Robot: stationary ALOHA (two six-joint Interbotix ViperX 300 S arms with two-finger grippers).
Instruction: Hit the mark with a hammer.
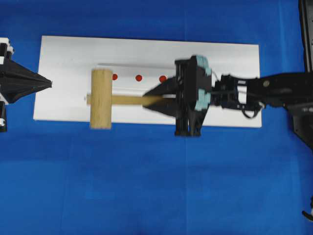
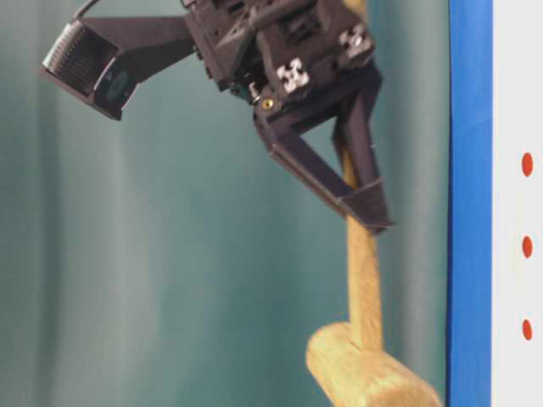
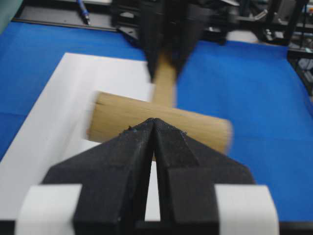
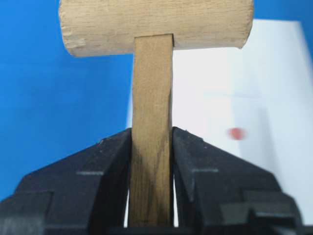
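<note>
The hammer, a light wooden mallet, has its head (image 1: 101,105) over the left part of the white board (image 1: 225,61), and its handle (image 1: 128,100) points right. My right gripper (image 1: 152,100) is shut on the handle; in the right wrist view both fingers (image 4: 190,161) press the handle (image 4: 152,88) below the head (image 4: 156,24). Three red marks (image 1: 138,78) lie in a row on the board, the leftmost (image 1: 115,77) just beside the head. One mark (image 4: 236,133) shows right of the handle. My left gripper (image 1: 49,84) is shut and empty at the board's left edge.
The board lies on a blue cloth (image 1: 146,186). In the table-level view the right gripper (image 2: 361,203) holds the hammer (image 2: 365,365) off the board, with the marks (image 2: 527,247) at the far right. The left gripper (image 3: 154,122) faces the blurred hammer head (image 3: 117,117).
</note>
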